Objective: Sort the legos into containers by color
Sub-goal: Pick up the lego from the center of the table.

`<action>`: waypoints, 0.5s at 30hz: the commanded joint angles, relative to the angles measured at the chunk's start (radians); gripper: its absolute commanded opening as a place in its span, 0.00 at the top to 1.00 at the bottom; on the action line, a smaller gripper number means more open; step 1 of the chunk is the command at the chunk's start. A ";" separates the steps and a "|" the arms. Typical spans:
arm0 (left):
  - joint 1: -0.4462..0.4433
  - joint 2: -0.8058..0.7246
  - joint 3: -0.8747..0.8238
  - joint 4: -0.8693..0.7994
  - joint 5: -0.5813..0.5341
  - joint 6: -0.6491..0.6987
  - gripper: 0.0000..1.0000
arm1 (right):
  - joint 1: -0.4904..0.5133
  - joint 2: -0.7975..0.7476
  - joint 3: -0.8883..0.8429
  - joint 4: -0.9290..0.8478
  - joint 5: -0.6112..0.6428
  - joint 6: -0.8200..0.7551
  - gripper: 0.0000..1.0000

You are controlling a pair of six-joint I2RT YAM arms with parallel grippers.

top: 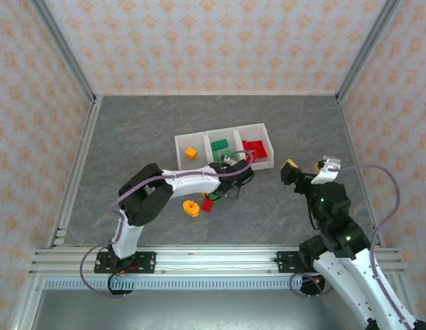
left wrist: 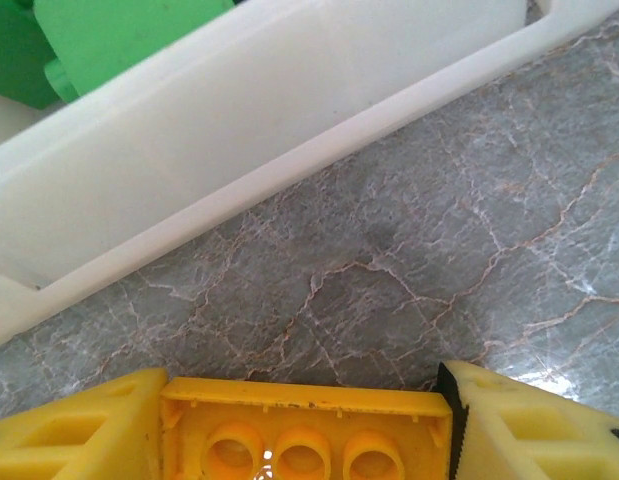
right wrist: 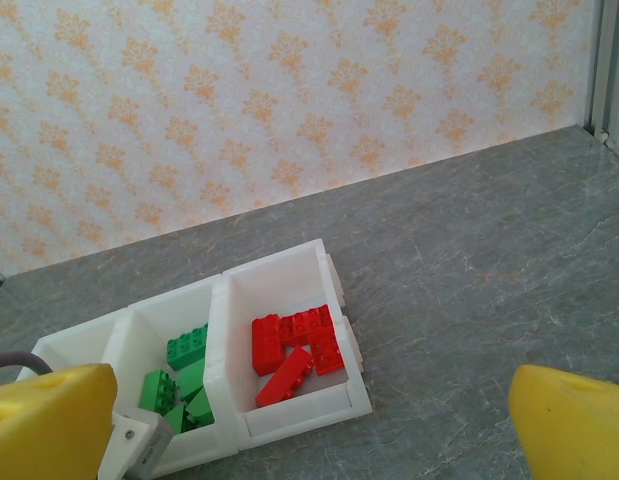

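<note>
A yellow lego [left wrist: 304, 432] lies underside up between the fingers of my left gripper [left wrist: 307, 450], and both pads touch its ends. That gripper [top: 230, 183] hangs just in front of the containers [top: 199, 139]. The left bin holds an orange brick [top: 190, 153], the middle bin green bricks [top: 220, 146] and the right bin red bricks [top: 254, 149]. On the table lie an orange round piece [top: 191, 207], a red brick [top: 208, 204] and a green brick [top: 214, 197]. My right gripper [top: 309, 167] hovers open to the right of the bins, with nothing between its fingers.
The white bin wall [left wrist: 239, 150] runs close ahead of the left fingers, with green bricks [left wrist: 119, 35] behind it. From the right wrist I look down on the red bricks [right wrist: 294, 350] and the green bricks [right wrist: 184, 375]. Patterned walls enclose the grey table [top: 302, 124].
</note>
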 commanded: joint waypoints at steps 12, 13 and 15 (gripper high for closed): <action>0.010 0.025 -0.027 -0.040 -0.039 -0.051 0.22 | -0.001 0.005 -0.009 0.017 -0.003 0.011 0.00; 0.012 0.024 -0.033 -0.039 -0.038 -0.056 0.21 | -0.001 0.004 -0.009 0.018 -0.003 0.010 0.00; 0.014 0.019 -0.049 -0.022 -0.023 -0.057 0.21 | -0.001 0.005 -0.008 0.018 -0.005 0.010 0.00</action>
